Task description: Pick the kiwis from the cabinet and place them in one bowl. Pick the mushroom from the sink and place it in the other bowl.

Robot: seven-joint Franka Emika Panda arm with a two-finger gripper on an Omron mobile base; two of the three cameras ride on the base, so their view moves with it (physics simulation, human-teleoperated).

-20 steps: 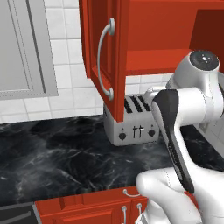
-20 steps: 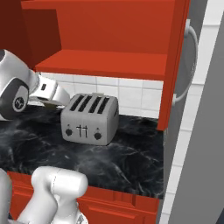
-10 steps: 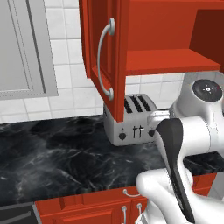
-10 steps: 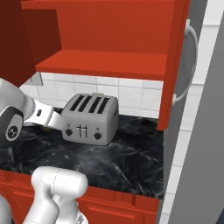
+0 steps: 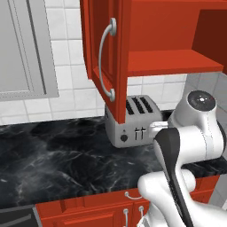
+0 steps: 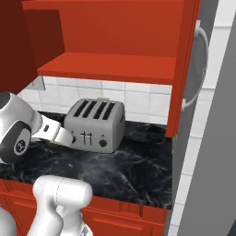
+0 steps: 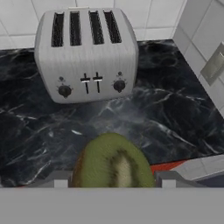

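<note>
In the hand view a kiwi (image 7: 113,162), brown-green and fuzzy, sits between my gripper's (image 7: 114,180) two fingers, which are shut on it above the black marble counter (image 7: 166,118). The red cabinet (image 5: 173,62) hangs open above, its door (image 5: 104,53) with the curved silver handle swung out to the left. From the right its shelf (image 6: 110,67) looks bare. My arm's white elbow (image 5: 199,128) is low in front of the toaster (image 5: 133,122). The bowls, the sink and the mushroom are out of view.
A silver four-slot toaster (image 7: 85,52) stands at the back of the counter (image 6: 129,166) against the tiled wall. A grey wall cabinet (image 5: 26,48) hangs at the left. A white-tiled side wall (image 6: 216,138) closes off the counter's right end.
The arm has come down from cabinet height towards the counter, the elbow dropping in front of the toaster. The toaster and cabinet have stayed in place.
</note>
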